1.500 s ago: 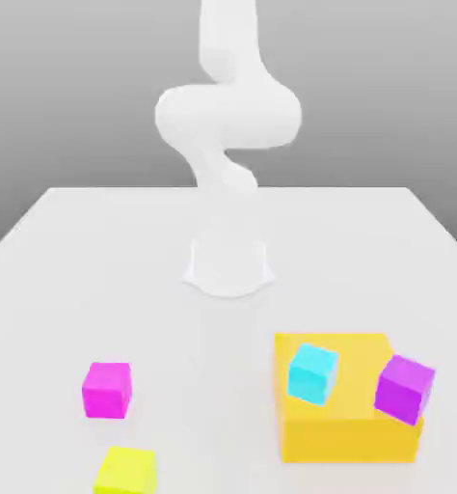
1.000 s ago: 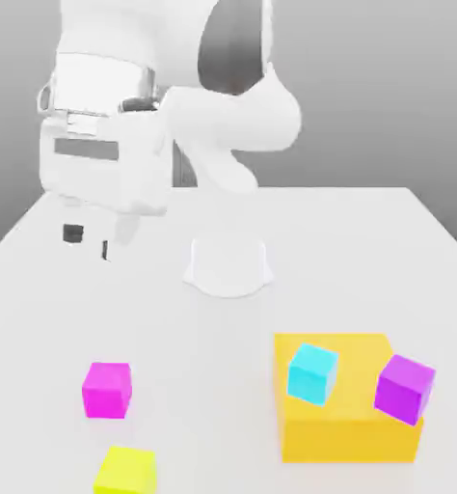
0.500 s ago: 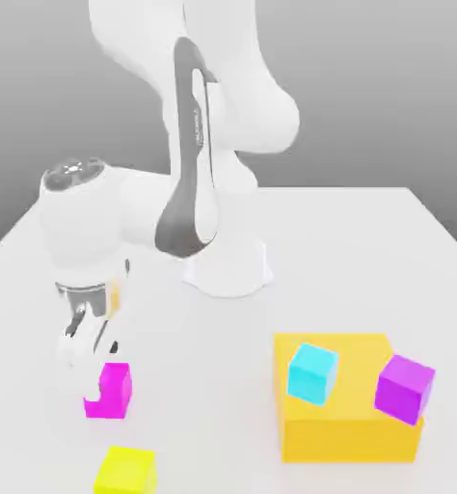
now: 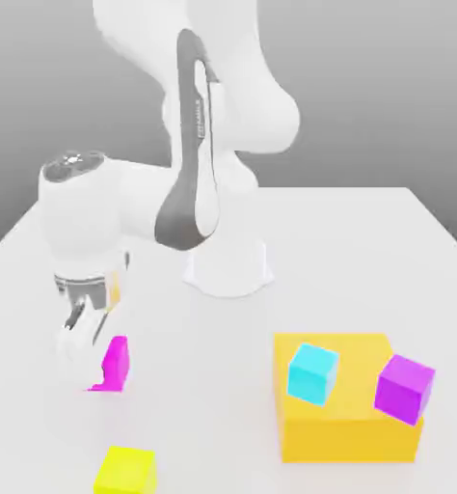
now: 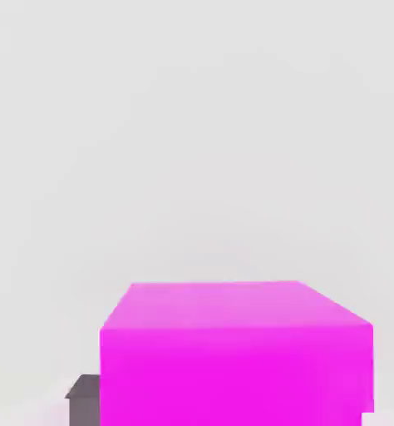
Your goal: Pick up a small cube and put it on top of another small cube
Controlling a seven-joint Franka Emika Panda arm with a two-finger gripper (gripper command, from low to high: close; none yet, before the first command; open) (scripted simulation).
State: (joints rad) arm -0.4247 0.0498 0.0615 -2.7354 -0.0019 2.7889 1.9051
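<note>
Nearest in the exterior view, at the front edge of the white surface (image 4: 367, 251), lies a yellow cube (image 4: 125, 471). It is on the exterior view's left, alone and apart from the other things.

A little farther back, on the same side, is the magenta cube (image 4: 116, 364). The gripper (image 4: 90, 340) is down at this cube, and its white fingers (image 4: 77, 338) cover the cube's side that is toward the exterior view's left, so only a part of the cube is visible there. In the hand view the magenta cube (image 5: 236, 354) is very close in front of the camera, with a dark finger pad (image 5: 84, 399) right against one of its sides. The pad on the other side cannot be seen, so I cannot tell if the jaws are already pinching the cube or are only placed around it. If the cube is touching the surface or is slightly lifted, I also cannot tell.

On the exterior view's right, at about the same depth, stands the big orange block (image 4: 346, 425). A cyan cube (image 4: 312, 372) rests on its top, tilted. The violet-purple cube (image 4: 404, 388) sits at the block's right corner, also tilted, well apart from the magenta cube.

Farther back is the arm's round white base (image 4: 228, 266), and the white arm (image 4: 189, 183) bends from there over to the gripper.
</note>
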